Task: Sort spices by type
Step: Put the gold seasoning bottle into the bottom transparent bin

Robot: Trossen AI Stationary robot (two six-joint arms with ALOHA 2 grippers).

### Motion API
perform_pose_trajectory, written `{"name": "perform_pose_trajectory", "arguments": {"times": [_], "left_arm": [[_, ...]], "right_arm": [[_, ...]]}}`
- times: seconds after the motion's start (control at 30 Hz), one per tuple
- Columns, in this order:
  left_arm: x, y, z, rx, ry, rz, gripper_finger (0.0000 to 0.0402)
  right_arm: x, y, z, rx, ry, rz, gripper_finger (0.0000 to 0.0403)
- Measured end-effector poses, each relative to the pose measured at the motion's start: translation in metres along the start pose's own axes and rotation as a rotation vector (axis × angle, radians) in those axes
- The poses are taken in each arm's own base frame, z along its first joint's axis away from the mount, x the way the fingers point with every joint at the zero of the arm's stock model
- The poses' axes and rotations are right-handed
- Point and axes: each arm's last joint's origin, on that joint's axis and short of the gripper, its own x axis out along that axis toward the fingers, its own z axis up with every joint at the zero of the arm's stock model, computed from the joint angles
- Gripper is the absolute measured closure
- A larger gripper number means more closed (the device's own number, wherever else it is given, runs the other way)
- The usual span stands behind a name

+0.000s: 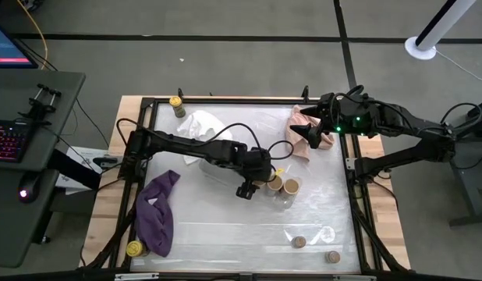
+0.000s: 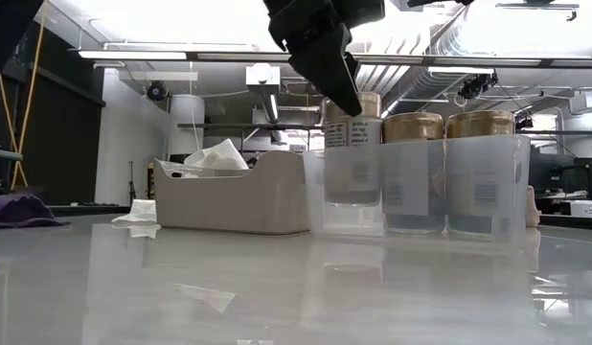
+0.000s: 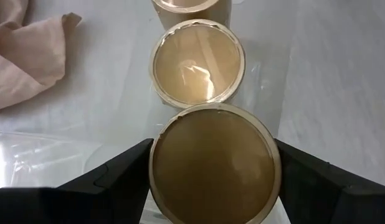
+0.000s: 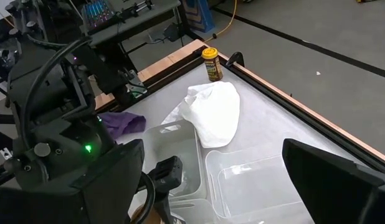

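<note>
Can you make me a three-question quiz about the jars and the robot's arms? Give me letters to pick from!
1. Where do the three tan-topped jars stand?
A. In a row near the middle of the table
B. On the purple cloth
C. In a corner

2. How many yellow-lidded jars are there?
A. One
B. Two
C. Four

3. How are the right gripper's fingers?
A. Shut on a jar
B. Open, holding nothing
C. Pinching the white cloth

Answers:
1 A: the high view shows them side by side mid-table, with the left gripper at the end one.
2 B: one sits at a far corner and one at a near corner.
3 B: its fingers stand wide apart over the pink cloth.
</note>
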Motion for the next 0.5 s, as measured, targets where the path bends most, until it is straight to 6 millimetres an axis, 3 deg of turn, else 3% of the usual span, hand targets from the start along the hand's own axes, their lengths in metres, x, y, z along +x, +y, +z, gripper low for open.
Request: {"name": "perform_pose_trajectory", "arguments": {"times": [0.5], "left_arm": [[-0.0001,0.0034,-0.0001,-0.017,0.017,0.096,0.0117]], "right_arm": [[0.0000,0.0000,0.0000,0.000,0.000,0.000,0.0025]]}}
